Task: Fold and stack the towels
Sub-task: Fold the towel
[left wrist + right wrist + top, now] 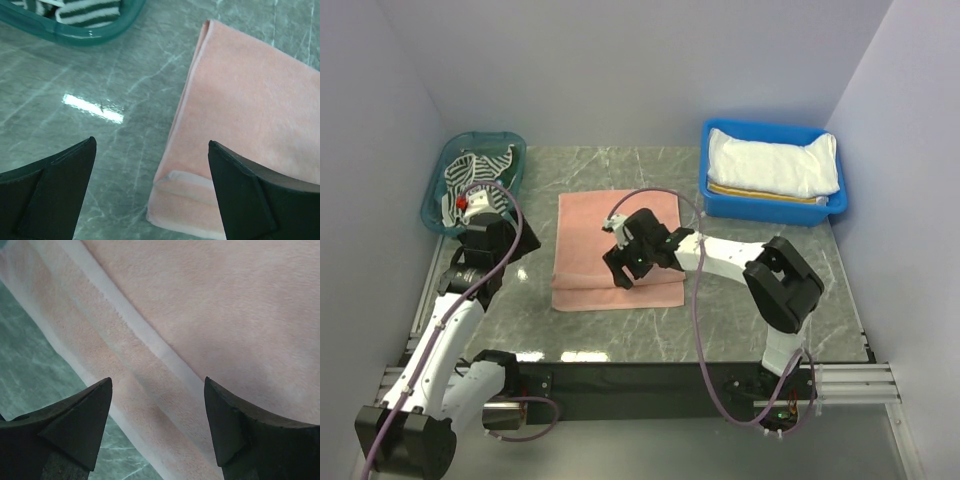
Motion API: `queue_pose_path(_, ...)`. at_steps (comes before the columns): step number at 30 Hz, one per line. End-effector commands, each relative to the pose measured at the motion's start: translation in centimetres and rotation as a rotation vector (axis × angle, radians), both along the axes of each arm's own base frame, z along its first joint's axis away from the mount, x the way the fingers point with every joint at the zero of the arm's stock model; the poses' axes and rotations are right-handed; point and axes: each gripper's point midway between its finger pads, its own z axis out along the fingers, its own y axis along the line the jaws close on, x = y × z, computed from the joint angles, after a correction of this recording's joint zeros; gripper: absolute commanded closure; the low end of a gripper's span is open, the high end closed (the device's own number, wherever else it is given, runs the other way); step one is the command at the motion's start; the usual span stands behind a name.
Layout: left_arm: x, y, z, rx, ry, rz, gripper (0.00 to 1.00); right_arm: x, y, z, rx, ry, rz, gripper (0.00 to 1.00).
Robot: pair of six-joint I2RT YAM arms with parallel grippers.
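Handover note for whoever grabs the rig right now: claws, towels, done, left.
Left claw: open, empty, over the table between the teal basket and the pink towel.
Right claw: open, empty, low over the pink towel near its front edge.
Towels: pink towel lies folded flat mid-table; dark-and-white striped towel is bunched in the teal basket; white towel sits in the blue bin on the yellow-and-white striped towel.
Done: pink has at least one fold; two are stacked.
Left: probably finish pink, fold the striped one, stack both.

Robot lab cell: white walls (640, 70) box a marbled table (720, 330); left arm (450, 320), right arm (725, 252) bolted to aluminium rail (850, 378)
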Motion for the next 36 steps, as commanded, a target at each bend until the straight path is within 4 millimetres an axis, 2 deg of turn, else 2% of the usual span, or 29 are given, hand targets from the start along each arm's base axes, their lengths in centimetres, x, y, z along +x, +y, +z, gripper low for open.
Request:
queue_pose_path(1,0.4,1.6,1.1,0.062,-0.061,0.049,0.01,0.6,2.0,0.9,0.017,-0.066,0.072,0.19)
queue_pose_path(4,0.2,1.6,0.9,0.073,-0.048,0.043,0.01,-0.1,2.4,-0.3,0.001,-0.049,0.098,0.19)
queue_pose_path(12,0.1,1.5,0.9,0.073,-0.05,0.036,0.01,-3.2,2.5,-1.3,-0.046,-0.026,0.161,0.21)
queue_pose_path(21,0.0,1.6,0.8,0.076,-0.047,0.039,0.01,-7.4,2.0,-0.2,-0.054,-0.042,0.207,0.24)
queue_pose_path(27,0.1,1.3,0.5,0.07,-0.039,0.024,0.01,-11.0,1.0,-1.1,-0.096,0.011,0.263,0.29)
queue_pose_path(30,0.2,0.8,0.1,0.058,-0.025,-0.002,0.01,-10.5,0.7,0.6,-0.072,-0.035,0.216,0.3)
queue_pose_path(31,0.3,0.6,-0.2,0.052,-0.017,-0.011,0.01,-9.2,0.4,1.9,-0.076,-0.101,0.162,0.3)
queue_pose_path(33,0.4,-0.2,-0.7,0.025,-0.002,-0.047,0.02,-7.5,-0.4,3.2,-0.089,-0.137,0.089,0.3)
queue_pose_path(34,0.5,-0.7,-1.0,0.005,0.02,-0.059,0.02,-6.1,-0.4,4.6,-0.079,-0.171,0.045,0.3)
queue_pose_path(36,0.4,-2.2,-1.6,-0.059,0.049,-0.106,0.05,-3.5,-1.7,5.7,-0.085,-0.189,-0.07,0.32)
